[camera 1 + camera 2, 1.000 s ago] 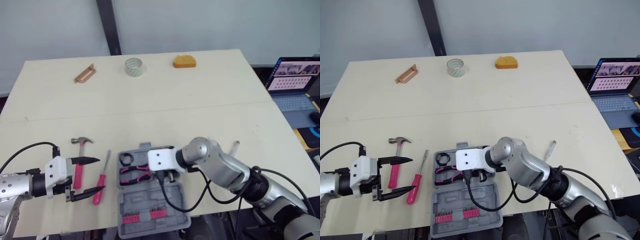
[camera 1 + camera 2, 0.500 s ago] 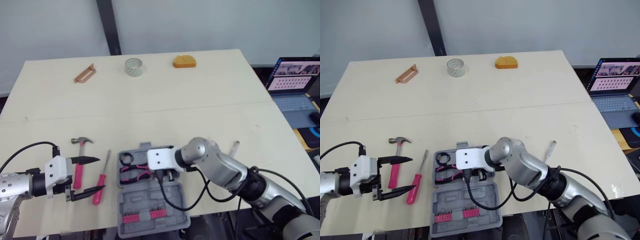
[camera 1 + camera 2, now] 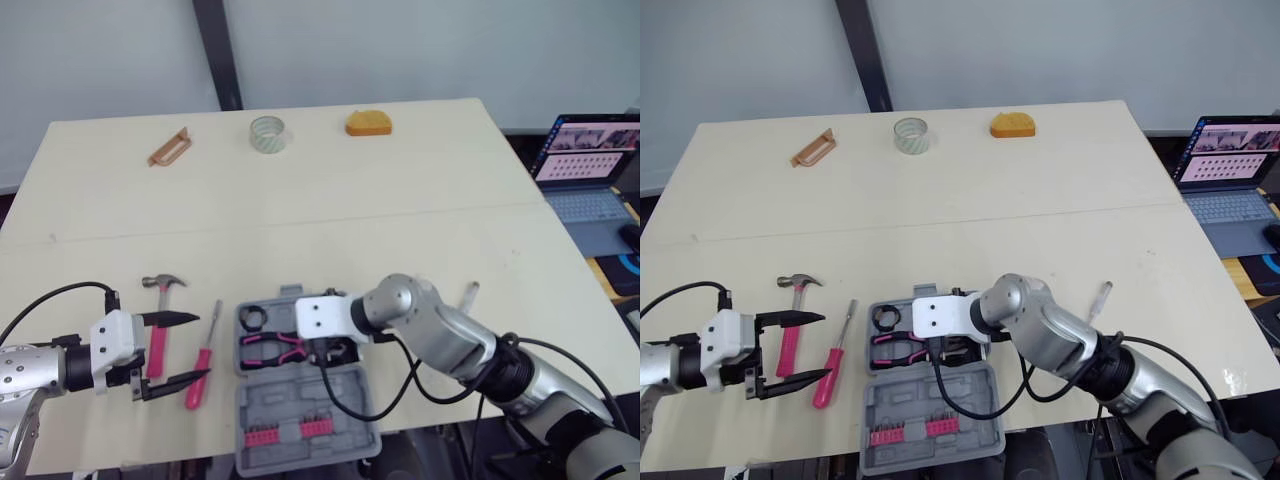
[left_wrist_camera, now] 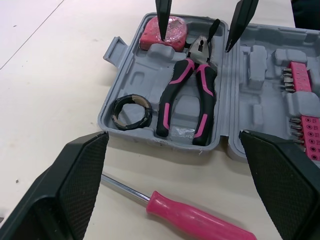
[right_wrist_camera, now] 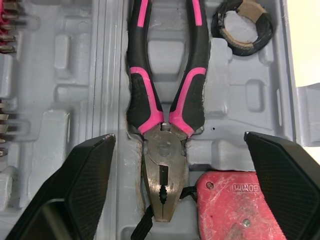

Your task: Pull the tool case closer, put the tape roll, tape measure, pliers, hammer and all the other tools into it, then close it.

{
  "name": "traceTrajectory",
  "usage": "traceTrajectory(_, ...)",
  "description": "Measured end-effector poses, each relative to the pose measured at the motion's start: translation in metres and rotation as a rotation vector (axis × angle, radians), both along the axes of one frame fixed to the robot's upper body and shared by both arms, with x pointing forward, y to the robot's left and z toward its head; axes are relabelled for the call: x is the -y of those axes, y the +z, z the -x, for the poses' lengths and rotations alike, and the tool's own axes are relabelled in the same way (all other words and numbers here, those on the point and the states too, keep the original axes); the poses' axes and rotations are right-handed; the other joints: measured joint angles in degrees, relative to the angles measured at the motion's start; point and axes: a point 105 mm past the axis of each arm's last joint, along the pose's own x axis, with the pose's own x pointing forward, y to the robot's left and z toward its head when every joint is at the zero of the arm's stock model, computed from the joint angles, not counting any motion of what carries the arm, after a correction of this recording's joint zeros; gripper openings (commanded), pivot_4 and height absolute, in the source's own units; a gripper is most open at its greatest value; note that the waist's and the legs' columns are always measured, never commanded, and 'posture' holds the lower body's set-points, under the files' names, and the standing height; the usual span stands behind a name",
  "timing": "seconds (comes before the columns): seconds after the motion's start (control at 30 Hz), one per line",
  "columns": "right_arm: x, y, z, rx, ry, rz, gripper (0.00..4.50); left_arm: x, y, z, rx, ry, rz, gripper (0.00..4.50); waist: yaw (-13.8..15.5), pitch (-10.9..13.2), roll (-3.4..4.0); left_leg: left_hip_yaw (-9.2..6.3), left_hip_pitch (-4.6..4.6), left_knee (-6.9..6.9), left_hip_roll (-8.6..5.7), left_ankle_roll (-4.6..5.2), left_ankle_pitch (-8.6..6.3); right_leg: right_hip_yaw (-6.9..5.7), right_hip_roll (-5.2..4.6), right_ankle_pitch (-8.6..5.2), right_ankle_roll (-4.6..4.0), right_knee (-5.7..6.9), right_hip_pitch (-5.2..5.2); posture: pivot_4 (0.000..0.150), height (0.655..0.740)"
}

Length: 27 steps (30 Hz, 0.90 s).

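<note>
Open tool case point(image 3: 300, 420) at the near edge of the table point(image 3: 400, 200). Inside, seen close from the wrist views: one pair of pliers point(image 5: 162, 100), one black tape roll point(image 5: 242, 25), one red tape measure point(image 5: 235, 205) with faint lettering, seemingly "50MM". Right gripper point(image 4: 196, 41) above the pliers, fingers spread wide. Left gripper point(image 3: 200, 348) likewise spread, left of the case, near one pink screwdriver point(image 3: 203, 358) and one hammer point(image 3: 160, 320). Across the table in the head views, one clear tape roll point(image 3: 267, 133).

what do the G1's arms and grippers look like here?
Both alike: silver metallic arms, white boxy wrist housings, black cables looping off them. The left gripper and right gripper each have two black tapered fingers with finely textured pads.
</note>
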Motion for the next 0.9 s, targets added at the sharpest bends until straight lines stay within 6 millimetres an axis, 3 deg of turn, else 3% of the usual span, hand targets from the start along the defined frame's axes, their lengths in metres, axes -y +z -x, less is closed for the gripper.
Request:
traceTrajectory(0.1, -0.008, 0.009, -0.002, 0.013, 0.012, -0.086, 4.48, 0.002, 0.001, -0.002, 0.006, -0.008, 0.0, 4.5, 0.0, 0.0, -0.01, 0.0, 0.01, 0.0, 0.0, 0.0, 0.0, 0.0, 0.0, 0.0, 0.0, 0.01, 0.0, 0.15, 0.74)
traceTrajectory(0.2, -0.022, 0.018, -0.007, 0.007, 0.025, -0.277, 3.62, 0.006, 0.0, -0.002, 0.015, -0.027, 0.002, 4.5, -0.1, 0.0, -0.06, 0.02, 0.03, -0.02, 0.0, 0.0, 0.0, 0.0, 0.0, 0.0, 0.0, 0.01, 0.01, 0.15, 0.74)
traceTrajectory(0.3, -0.037, 0.025, -0.005, -0.02, 0.064, -0.485, 2.02, 0.011, -0.004, -0.002, 0.009, -0.049, 0.009, 4.5, -0.2, 0.0, -0.07, 0.04, 0.07, -0.04, 0.0, 0.0, 0.0, 0.0, 0.0, 0.0, 0.0, 0.05, 0.0, 0.15, 0.74)
traceTrajectory(0.43, -0.038, 0.019, -0.006, -0.088, 0.059, -0.623, 0.03, 0.019, -0.009, -0.002, 0.005, -0.076, 0.02, 4.5, -0.1, 0.0, -0.08, 0.03, 0.08, -0.02, 0.0, 0.0, 0.0, -0.01, 0.0, 0.0, 0.0, 0.07, 0.03, 0.15, 0.74)
traceTrajectory(0.63, -0.03, -0.011, -0.01, -0.15, 0.024, -0.576, 0.03, 0.022, -0.006, -0.005, 0.031, -0.088, 0.021, 4.5, -0.3, 0.0, -0.07, 0.03, 0.1, -0.03, 0.0, 0.0, 0.0, -0.01, 0.0, 0.0, 0.0, 0.08, 0.02, 0.15, 0.74)
traceTrajectory(0.9, -0.026, -0.035, -0.014, -0.185, -0.013, -0.505, 0.03, 0.018, -0.008, -0.007, 0.024, -0.069, 0.025, 4.5, -0.3, 0.0, -0.07, 0.04, 0.1, -0.03, 0.0, 0.0, 0.0, -0.01, 0.0, 0.0, 0.0, 0.08, 0.02, 0.15, 0.74)
